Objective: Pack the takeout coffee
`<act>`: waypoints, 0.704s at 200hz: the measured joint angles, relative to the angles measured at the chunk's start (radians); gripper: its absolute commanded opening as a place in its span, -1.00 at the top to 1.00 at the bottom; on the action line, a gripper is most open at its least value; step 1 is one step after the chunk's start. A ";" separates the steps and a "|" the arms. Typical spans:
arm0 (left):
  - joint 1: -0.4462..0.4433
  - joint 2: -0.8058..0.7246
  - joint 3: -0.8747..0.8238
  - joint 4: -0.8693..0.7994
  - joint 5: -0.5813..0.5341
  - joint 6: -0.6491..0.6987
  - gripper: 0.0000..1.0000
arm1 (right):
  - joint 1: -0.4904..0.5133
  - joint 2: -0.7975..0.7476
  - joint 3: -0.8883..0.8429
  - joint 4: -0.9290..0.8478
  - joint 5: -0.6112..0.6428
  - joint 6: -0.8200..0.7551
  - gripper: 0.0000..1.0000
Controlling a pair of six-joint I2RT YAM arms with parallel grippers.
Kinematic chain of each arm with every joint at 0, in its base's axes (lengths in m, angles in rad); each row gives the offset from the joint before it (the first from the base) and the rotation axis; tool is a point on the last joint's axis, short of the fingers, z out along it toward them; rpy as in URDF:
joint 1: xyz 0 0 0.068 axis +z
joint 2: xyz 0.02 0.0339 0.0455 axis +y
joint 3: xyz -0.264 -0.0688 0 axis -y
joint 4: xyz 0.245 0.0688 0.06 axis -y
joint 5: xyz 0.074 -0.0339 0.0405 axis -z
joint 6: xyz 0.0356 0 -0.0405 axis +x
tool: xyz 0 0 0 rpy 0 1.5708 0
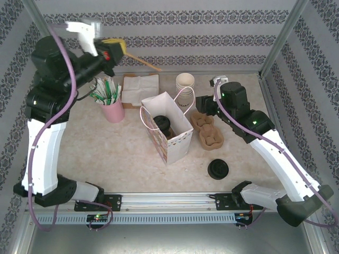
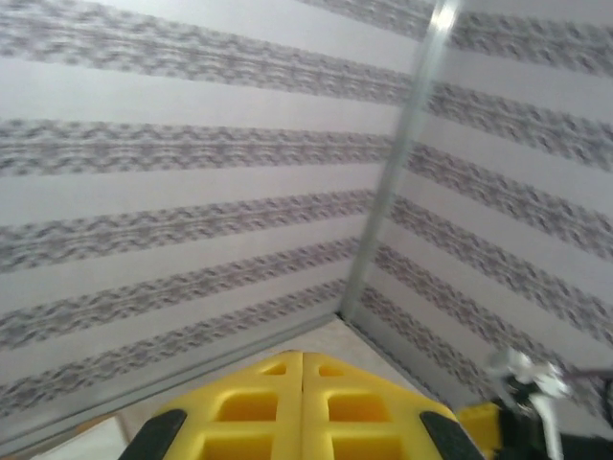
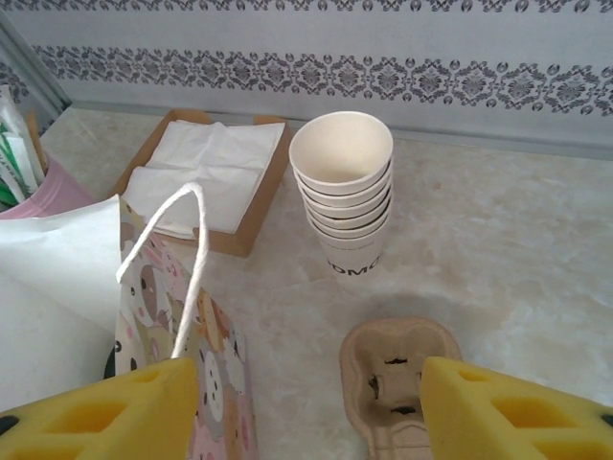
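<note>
- One takeout coffee (image 1: 161,123) stands inside the paper bag (image 1: 179,143), its black lid up.
- Left tool (image 1: 121,48), high up and left of the bag, is pinched shut on a thin wooden stick (image 1: 145,62).
- Right tool (image 3: 306,412), just right of the bag, is spread wide with nothing in it.
- I think the cup is light and squashy; hold its sides gently under the lid, upright.

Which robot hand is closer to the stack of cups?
Right. The right gripper hovers just beside the stack of cups; the left gripper, pinching a wooden stick, is raised far back-left.
</note>
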 measured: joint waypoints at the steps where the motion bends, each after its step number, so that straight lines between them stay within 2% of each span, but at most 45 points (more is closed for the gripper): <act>1: -0.005 0.004 0.006 -0.005 -0.001 0.003 1.00 | 0.000 -0.001 -0.001 0.000 0.001 0.000 -0.26; 22: -0.113 0.113 0.161 -0.153 -0.032 0.073 1.00 | -0.006 -0.015 -0.012 0.003 0.021 0.001 -0.26; 49: -0.204 0.237 0.290 -0.341 -0.096 0.147 1.00 | -0.006 -0.032 -0.016 0.004 0.045 0.000 -0.28; 75: -0.268 0.306 0.309 -0.472 -0.134 0.186 1.00 | -0.008 -0.040 -0.017 0.006 0.059 0.001 -0.28; 101: -0.290 0.344 0.305 -0.534 -0.140 0.192 1.00 | -0.013 -0.040 -0.020 0.016 0.062 0.002 -0.28; 120: -0.294 0.363 0.304 -0.555 -0.136 0.194 0.61 | -0.013 -0.040 -0.024 0.023 0.061 0.004 -0.28; 132: -0.294 0.375 0.304 -0.557 -0.128 0.191 0.09 | -0.013 -0.040 -0.026 0.023 0.061 0.004 -0.29; 141: -0.295 0.386 0.304 -0.558 -0.128 0.191 -0.06 | -0.013 -0.040 -0.026 0.024 0.061 0.004 -0.29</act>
